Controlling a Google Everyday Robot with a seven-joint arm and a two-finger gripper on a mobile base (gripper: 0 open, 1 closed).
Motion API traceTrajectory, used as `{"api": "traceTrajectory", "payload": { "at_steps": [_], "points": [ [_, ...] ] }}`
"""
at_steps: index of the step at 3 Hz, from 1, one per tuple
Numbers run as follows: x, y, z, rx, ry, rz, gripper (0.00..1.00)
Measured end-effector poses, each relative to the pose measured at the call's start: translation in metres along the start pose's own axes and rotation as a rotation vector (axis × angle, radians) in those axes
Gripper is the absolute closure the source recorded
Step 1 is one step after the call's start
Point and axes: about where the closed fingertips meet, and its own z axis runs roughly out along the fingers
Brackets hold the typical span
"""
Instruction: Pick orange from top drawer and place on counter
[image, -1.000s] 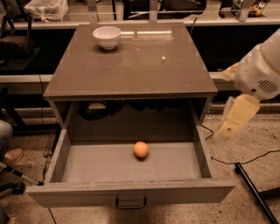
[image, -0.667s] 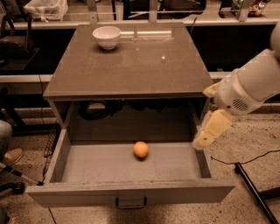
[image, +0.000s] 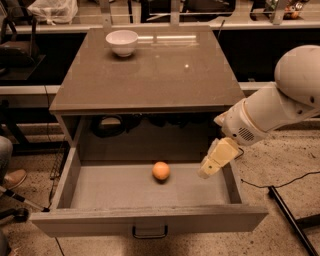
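Note:
The orange (image: 161, 170) lies on the floor of the open top drawer (image: 150, 220), near its middle. The drawer is pulled fully out, its dark handle at the bottom centre. My gripper (image: 207, 170) hangs over the right part of the drawer, to the right of the orange and apart from it. It holds nothing. The white arm comes in from the right edge. The counter (image: 150, 75) is the glossy grey-brown top above the drawer.
A white bowl (image: 122, 42) stands at the counter's back left. A black cable and a dark bar (image: 290, 220) lie on the floor at the right. A person's shoe (image: 12, 178) is at the left edge.
My arm has swung left and down from beside the cabinet, bringing the gripper over the drawer's right side, closer to the orange. The orange has not moved.

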Motion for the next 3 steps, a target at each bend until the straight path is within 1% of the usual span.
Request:
{"api": "traceTrajectory", "payload": {
  "at_steps": [1, 2, 3],
  "points": [
    [0.002, -0.013, 0.024, 0.021, -0.011, 0.027, 0.0],
    [0.001, -0.033, 0.072, 0.073, -0.062, 0.094, 0.0],
    [-0.001, -0.033, 0.102, 0.098, -0.087, 0.125, 0.0]
  ]
}}
